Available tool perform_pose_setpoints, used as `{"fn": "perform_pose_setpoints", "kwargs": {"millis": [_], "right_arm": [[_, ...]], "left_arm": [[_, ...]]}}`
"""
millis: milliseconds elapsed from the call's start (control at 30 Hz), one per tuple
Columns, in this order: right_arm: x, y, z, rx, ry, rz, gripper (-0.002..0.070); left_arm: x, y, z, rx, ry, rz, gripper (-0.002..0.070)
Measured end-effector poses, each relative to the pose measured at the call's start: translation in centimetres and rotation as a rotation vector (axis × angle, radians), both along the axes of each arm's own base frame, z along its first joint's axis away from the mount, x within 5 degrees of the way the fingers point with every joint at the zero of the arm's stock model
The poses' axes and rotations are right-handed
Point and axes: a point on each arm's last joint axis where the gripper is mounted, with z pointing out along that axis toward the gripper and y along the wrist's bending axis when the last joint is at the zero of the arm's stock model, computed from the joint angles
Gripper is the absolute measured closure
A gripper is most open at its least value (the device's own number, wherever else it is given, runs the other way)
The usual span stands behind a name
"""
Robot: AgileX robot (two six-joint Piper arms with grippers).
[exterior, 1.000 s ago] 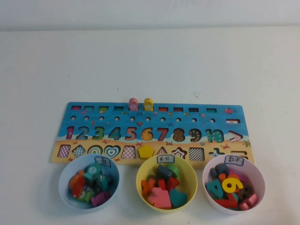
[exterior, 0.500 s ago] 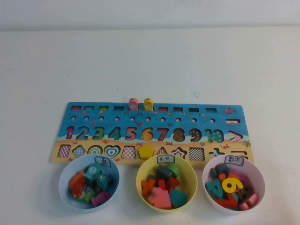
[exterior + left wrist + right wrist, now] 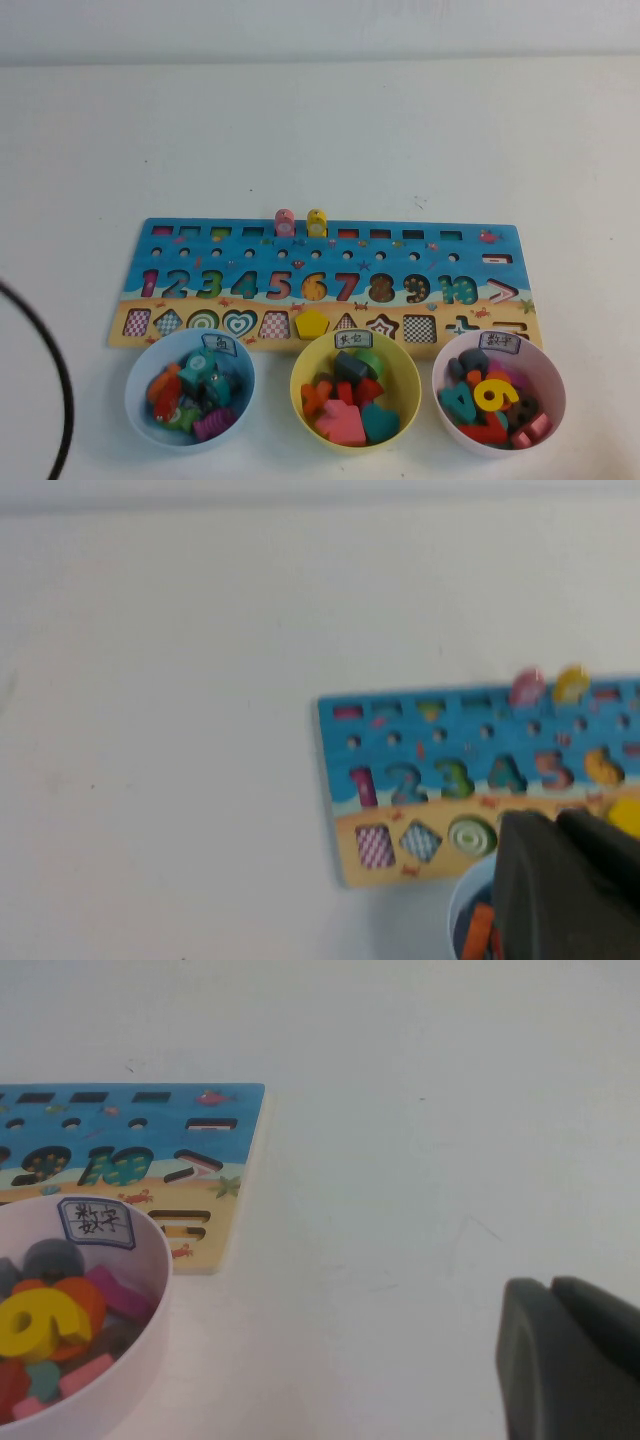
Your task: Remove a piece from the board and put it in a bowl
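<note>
The pink piece (image 3: pixel 285 222) stands upright in a slot on the far edge of the blue board (image 3: pixel 400 262), next to a yellow block (image 3: pixel 317 222). It also shows blurred in the left wrist view (image 3: pixel 527 687). The pale blue bowl (image 3: pixel 138 372) sits in front of the board's left end and holds several pieces. My left gripper (image 3: pixel 556 820) is shut and empty, held high, short of the blue bowl and the board (image 3: pixel 420 740). My right gripper (image 3: pixel 550 1285) is shut and empty over bare table, right of the board (image 3: pixel 235 1150). Neither gripper shows in the high view.
A yellow bowl (image 3: pixel 302 372) and a pinkish-lilac bowl (image 3: pixel 550 385), the latter also in the right wrist view (image 3: pixel 150 1300), stand in front of the board, both holding several pieces. A black cable (image 3: pixel 55 370) curves in at the left edge. Bare white table lies beyond the board.
A black cable has come into the high view at the lower left edge. The board, the pieces and the bowls have not moved.
</note>
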Motion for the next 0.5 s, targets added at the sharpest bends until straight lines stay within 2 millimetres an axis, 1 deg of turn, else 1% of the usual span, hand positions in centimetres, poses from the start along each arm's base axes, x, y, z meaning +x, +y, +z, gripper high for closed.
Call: {"fn": "perform_pose_setpoints", "kwargs": {"millis": [33,67,133,233,267,333,400,500], "right_arm": [[0.0,0.0,0.0,0.000,0.000,0.000,0.0694],[0.0,0.0,0.0,0.000,0.000,0.000,0.0694],[0.0,0.0,0.0,0.000,0.000,0.000,0.0694],[0.0,0.0,0.0,0.000,0.002,0.000,0.0694],[0.0,0.0,0.0,0.000,0.002,0.000,0.0694],[0.0,0.0,0.0,0.000,0.002,0.000,0.0694],[0.0,0.0,0.0,0.000,0.002,0.000,0.0694],[0.0,0.0,0.0,0.000,0.002,0.000,0.0694]], "left_arm": [[1.0,-0.1,1.4,0.054,0.071,-0.036,0.0678],[1.7,-0.2,2.3,0.091,0.139,-0.066,0.0678],[3.9,-0.3,4.6,0.157,0.241,-0.120,0.0678],[7.9,-0.4,6.9,0.210,0.295,-0.161,0.0678],[8.6,-0.4,7.5,0.218,0.289,-0.161,0.0678],[11.2,-0.8,8.0,0.261,0.302,-0.182,0.0678],[13.1,-1.4,8.1,0.308,0.314,-0.199,0.0678],[16.0,-3.2,7.3,0.369,0.350,-0.243,0.0678]]}}
